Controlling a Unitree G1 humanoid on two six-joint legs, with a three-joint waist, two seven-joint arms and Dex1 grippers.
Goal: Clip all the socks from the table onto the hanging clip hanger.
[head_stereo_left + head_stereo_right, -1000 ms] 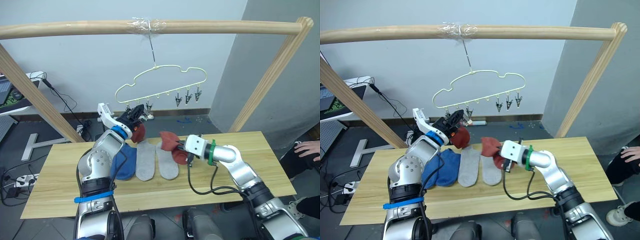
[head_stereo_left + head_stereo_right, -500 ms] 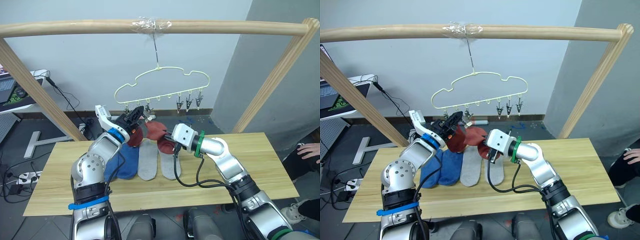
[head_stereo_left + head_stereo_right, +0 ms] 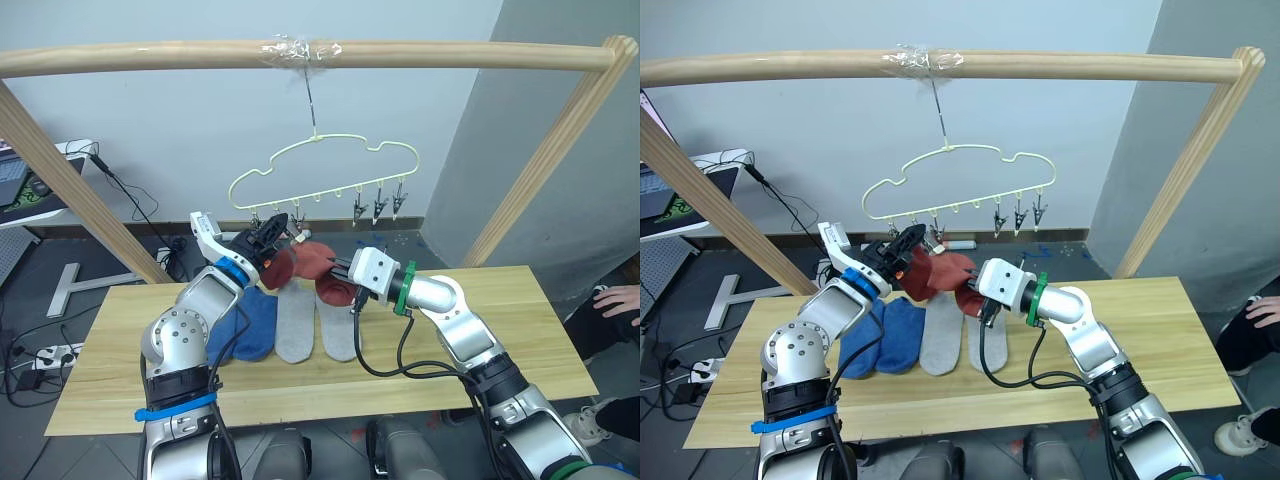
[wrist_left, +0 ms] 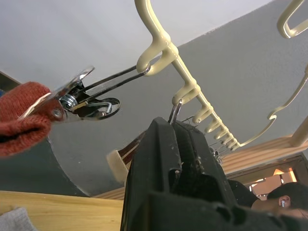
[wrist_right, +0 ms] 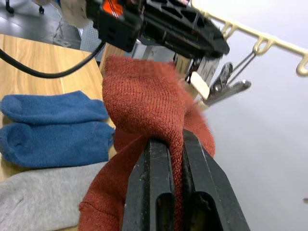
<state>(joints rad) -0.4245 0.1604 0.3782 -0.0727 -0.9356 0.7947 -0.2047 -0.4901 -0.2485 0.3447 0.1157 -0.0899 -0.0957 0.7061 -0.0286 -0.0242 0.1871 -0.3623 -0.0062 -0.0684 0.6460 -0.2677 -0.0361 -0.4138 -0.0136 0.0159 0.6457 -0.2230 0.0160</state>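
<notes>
Rust red sock (image 3: 312, 259) raised to clip hanger (image 3: 325, 172), cuff beside clip (image 4: 72, 98) already biting other red fabric. Our right tool (image 5: 166, 159) clamped shut on sock; left tool (image 3: 268, 237) closed, pinching neighbouring clip (image 4: 174, 111) on hanger bar. We judge clip must gape fully, then cuff edge go deep between its jaws before release. Blue socks (image 3: 248, 322) and grey socks (image 3: 315, 325) lie flat on counter (image 3: 480, 330), awaiting turn.

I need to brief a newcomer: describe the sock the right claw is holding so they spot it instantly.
Under the wooden pole hangs a pale wire clip hanger. Just below its left clips, the right claw pinches a rust red sock, lifted off the table. The blue socks and grey socks lie flat.
</notes>
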